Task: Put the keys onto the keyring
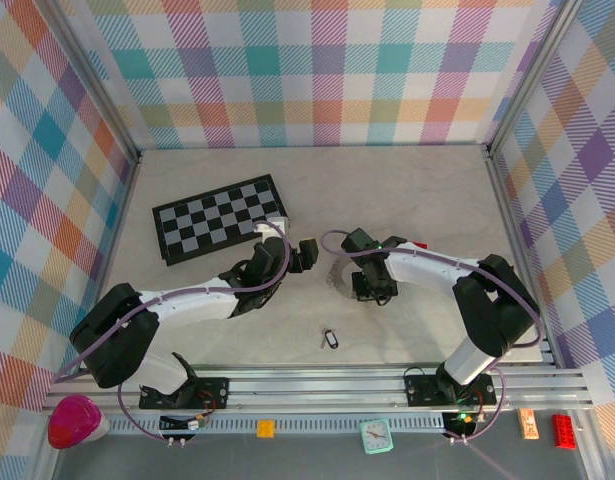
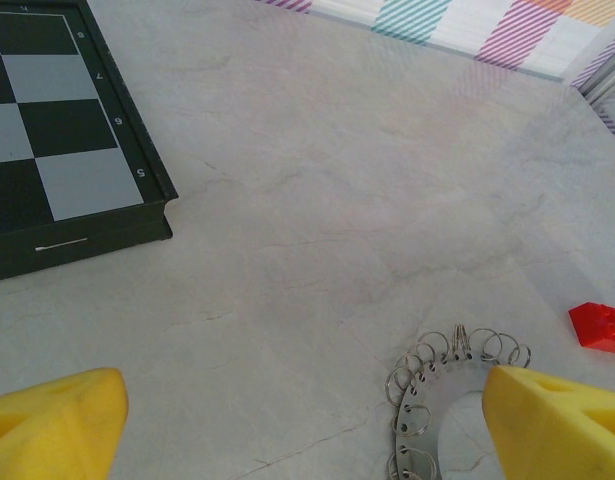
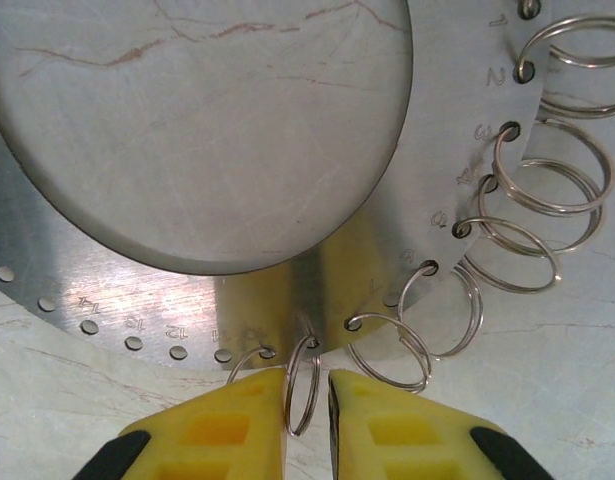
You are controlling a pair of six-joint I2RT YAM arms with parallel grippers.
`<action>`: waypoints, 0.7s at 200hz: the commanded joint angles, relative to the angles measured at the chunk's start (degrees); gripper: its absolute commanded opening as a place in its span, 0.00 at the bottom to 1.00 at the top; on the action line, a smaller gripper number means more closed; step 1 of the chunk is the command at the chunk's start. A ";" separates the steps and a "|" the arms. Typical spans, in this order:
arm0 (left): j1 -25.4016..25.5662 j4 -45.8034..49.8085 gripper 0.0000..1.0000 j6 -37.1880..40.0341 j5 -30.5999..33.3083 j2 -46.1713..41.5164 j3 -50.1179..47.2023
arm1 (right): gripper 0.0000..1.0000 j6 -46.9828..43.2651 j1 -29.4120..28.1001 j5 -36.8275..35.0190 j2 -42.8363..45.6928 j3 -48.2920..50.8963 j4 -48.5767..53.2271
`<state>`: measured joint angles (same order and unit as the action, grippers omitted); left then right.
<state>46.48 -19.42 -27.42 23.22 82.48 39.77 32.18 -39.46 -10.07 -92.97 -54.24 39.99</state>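
Note:
The keyring [image 1: 339, 278] is a flat silvery plate ring with numbered holes and several small split rings along its rim; it lies mid-table. In the right wrist view the keyring [image 3: 447, 120] fills the top, and one small split ring [image 3: 309, 345] stands on edge between the yellow fingers of my right gripper [image 3: 307, 385], which are closed in on it. My right gripper [image 1: 362, 285] is over the ring's near-right rim. My left gripper [image 1: 305, 255] hovers just left of it, open and holding nothing, with the keyring [image 2: 432, 395] beside its right finger [image 2: 557, 420]. A black-headed key [image 1: 330, 340] lies nearer the front edge.
A black-and-white chessboard [image 1: 219, 218] lies at the back left, and its corner [image 2: 47, 130] shows in the left wrist view. A red brick [image 2: 602, 327] sits right of the keyring. A clock [image 1: 375, 435] and small items rest on the front rail.

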 commanded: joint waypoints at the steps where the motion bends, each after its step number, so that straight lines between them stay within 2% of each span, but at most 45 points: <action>1: 0.98 0.44 0.91 -0.33 0.69 -0.91 -0.49 | 0.19 0.23 -0.33 -0.56 -1.11 -1.31 1.32; 58: 0.97 0.61 0.91 -0.35 0.68 -0.83 -0.13 | 0.16 0.07 -0.35 -0.92 -1.44 -1.50 1.94; 110: 0.91 0.61 0.91 -0.35 0.94 -1.22 -0.30 | 0.04 -0.73 -0.35 -1.36 1.54 -1.24 1.67; 117: 0.93 0.57 0.91 -0.25 0.99 -1.30 -0.31 | 0.00 -1.15 -0.39 -1.32 2.32 -1.22 1.52; 140: 0.90 0.37 0.91 1.10 1.62 -1.70 -0.40 | 0.00 -3.89 -0.43 -1.70 5.14 -1.31 1.27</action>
<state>46.48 -19.40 -27.42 23.29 82.41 39.77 31.33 -39.46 -10.74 -91.96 -54.28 40.23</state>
